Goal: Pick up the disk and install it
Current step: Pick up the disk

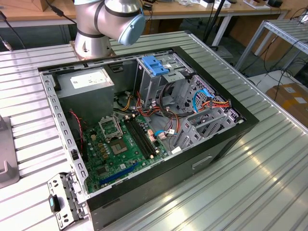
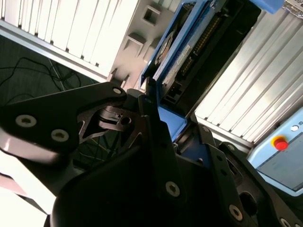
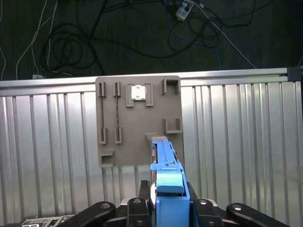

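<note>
In the first wrist view the gripper (image 3: 169,204) pinches one blue-framed disk (image 3: 165,165) on edge. Beyond it, one grey slotted plate (image 3: 137,123) lies on the ribbed tabletop (image 3: 236,142). Farther off, tangled cables (image 3: 71,47) lie on the dark floor (image 3: 265,47).

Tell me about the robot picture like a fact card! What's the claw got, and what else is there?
gripper: shut on the disk
disk: dark drive in a blue carrier, held on edge between the fingers
plate: grey, with slots, lying on the ribbed table close to the disk
case: open on the table, motherboard showing
arm: its base stands at the case's far edge in the exterior view
job so far: disk picked up, not yet installed
</note>
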Robot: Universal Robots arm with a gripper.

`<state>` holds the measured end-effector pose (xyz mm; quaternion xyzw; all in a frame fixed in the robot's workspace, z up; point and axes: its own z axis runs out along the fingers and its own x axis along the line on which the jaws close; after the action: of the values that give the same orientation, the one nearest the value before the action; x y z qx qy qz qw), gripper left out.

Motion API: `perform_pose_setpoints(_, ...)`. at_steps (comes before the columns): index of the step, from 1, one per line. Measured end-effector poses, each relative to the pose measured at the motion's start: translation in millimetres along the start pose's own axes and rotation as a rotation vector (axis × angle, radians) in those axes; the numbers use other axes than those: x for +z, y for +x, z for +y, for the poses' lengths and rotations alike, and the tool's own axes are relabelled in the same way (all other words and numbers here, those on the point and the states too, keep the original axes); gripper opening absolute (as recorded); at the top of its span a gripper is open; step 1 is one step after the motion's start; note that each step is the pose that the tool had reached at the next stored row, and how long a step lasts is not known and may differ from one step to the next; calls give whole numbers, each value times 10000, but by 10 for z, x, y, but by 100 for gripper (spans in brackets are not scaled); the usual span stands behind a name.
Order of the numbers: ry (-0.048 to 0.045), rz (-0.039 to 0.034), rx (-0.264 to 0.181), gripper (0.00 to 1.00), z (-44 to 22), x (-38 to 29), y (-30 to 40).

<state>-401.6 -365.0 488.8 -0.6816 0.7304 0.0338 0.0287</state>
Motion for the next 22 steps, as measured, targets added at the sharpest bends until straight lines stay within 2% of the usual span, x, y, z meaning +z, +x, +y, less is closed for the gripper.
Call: perform_pose_setpoints(22, 0, 0, -1, 37, -182, 0, -12)
